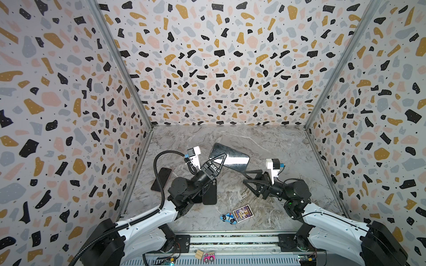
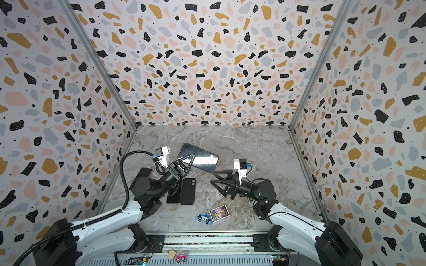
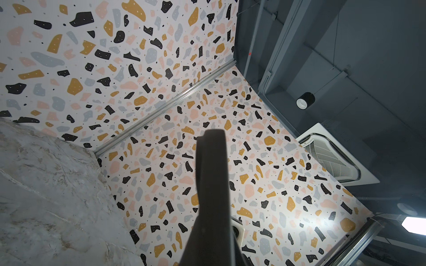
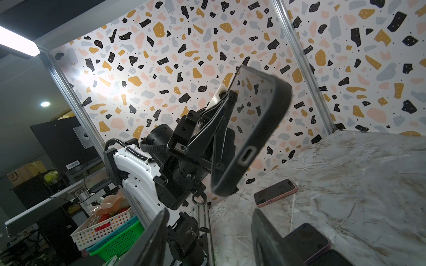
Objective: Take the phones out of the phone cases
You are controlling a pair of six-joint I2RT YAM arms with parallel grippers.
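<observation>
Phone case (image 4: 280, 101), phone (image 1: 235, 159) inside, hanging above table (image 1: 265, 142), being clamped by left pincer (image 1: 223, 156); long axis pointing at right pincer (image 1: 244, 177), hovering just beside its free end, jaws standing apart.

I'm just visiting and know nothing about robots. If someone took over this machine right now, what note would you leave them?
Left tool: shut on the black-cased phone, held tilted above the table.
Right tool: open, empty, beside the phone's lower corner.
Done: cased phone is up off the table.
Left to do: phone still sits in its case; probably the right tool should grip the case edge and peel it off.
Nearby on the table: a pink-cased phone.
</observation>
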